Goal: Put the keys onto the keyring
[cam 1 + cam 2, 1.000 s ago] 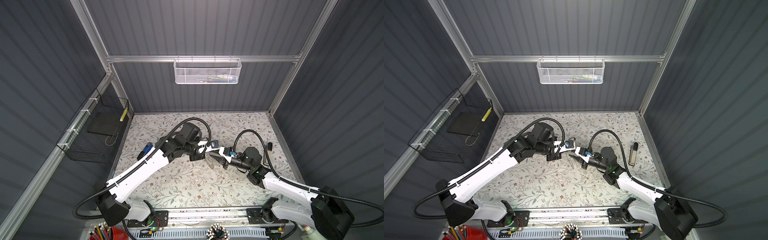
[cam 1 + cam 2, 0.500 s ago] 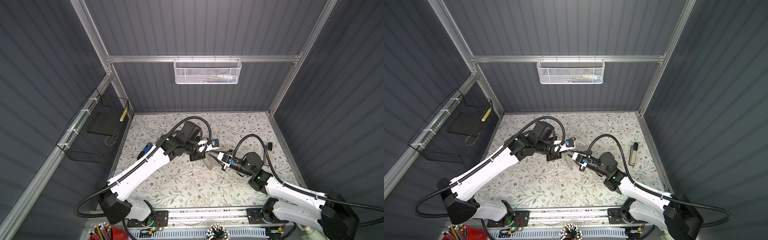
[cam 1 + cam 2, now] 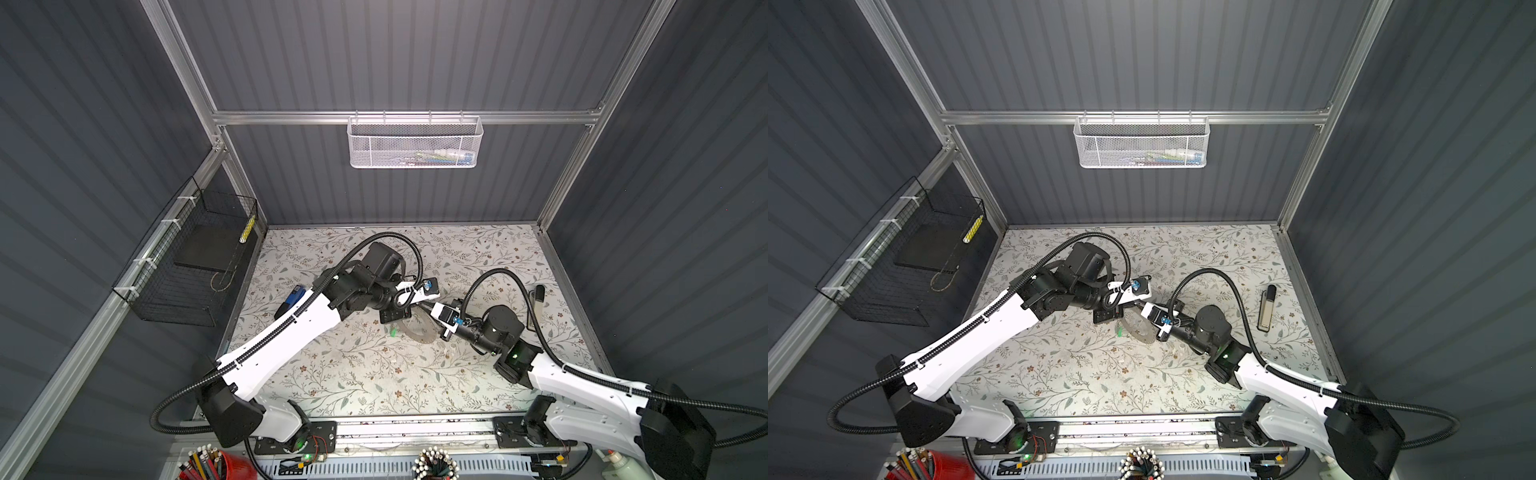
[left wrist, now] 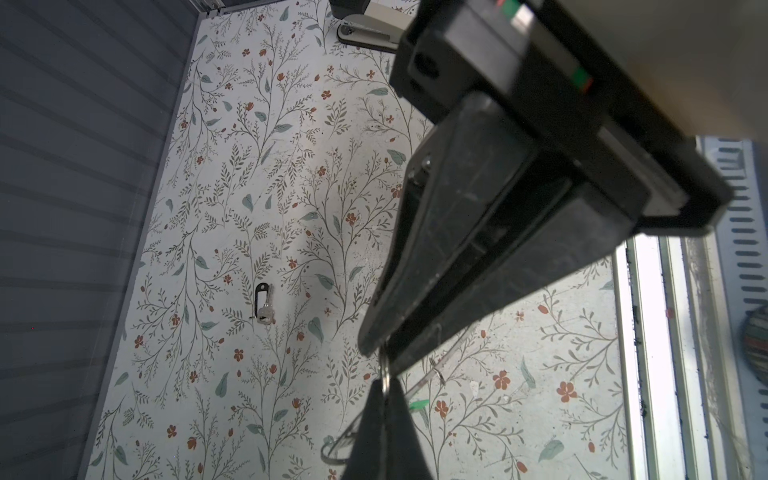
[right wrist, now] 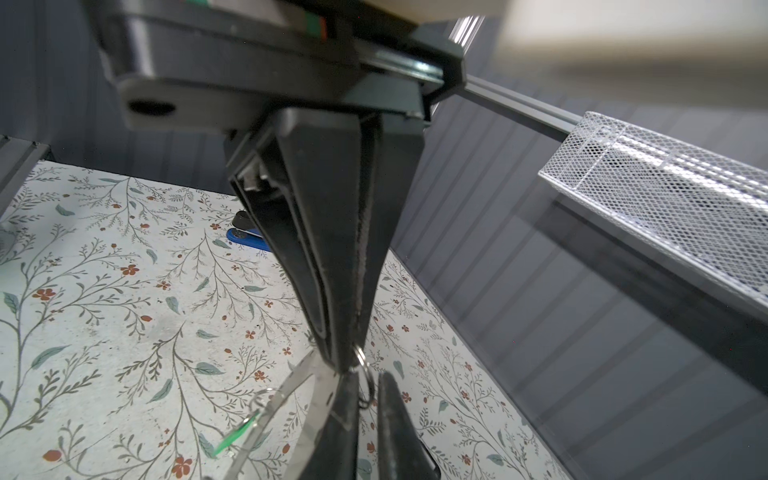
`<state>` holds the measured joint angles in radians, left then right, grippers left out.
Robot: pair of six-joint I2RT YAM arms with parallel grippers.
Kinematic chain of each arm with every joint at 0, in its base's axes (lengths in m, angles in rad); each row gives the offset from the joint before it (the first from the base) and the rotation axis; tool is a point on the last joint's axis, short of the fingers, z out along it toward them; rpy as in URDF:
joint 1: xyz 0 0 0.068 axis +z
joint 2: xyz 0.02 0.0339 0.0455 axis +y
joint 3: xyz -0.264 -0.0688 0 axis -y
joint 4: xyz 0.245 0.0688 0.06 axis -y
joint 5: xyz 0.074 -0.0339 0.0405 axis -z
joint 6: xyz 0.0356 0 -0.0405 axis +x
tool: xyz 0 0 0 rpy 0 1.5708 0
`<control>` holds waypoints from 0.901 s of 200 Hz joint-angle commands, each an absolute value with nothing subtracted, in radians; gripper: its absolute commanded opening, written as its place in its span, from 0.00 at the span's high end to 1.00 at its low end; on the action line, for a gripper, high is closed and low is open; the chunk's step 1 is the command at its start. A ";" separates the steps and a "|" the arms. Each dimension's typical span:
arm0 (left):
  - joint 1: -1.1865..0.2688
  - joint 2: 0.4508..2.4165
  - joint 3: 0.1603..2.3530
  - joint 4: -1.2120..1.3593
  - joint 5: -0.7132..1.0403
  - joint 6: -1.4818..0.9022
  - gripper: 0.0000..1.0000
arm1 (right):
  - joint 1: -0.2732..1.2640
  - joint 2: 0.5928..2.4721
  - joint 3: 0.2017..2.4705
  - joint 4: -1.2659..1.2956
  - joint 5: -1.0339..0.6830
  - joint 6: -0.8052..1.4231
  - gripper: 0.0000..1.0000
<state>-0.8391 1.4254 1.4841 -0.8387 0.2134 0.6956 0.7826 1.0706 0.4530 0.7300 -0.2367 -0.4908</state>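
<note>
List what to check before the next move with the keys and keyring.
1. Left gripper shut: ok.
2. Right gripper shut: ok.
3. Keyring at both tips: ok; which gripper holds it: cannot tell.
4. Green tag threaded on keyring: cannot tell.
5. Black-headed key on keyring: not ok, it lies apart.
6. Stapler clear of the tips: ok.

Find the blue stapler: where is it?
In a top view the blue stapler lies at the left of the table, partly hidden by the left arm.
</note>
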 commanded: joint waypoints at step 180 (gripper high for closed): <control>-0.743 1.130 1.173 -0.487 0.279 0.564 0.68 | 0.751 1.114 0.460 0.868 -0.389 -0.237 1.00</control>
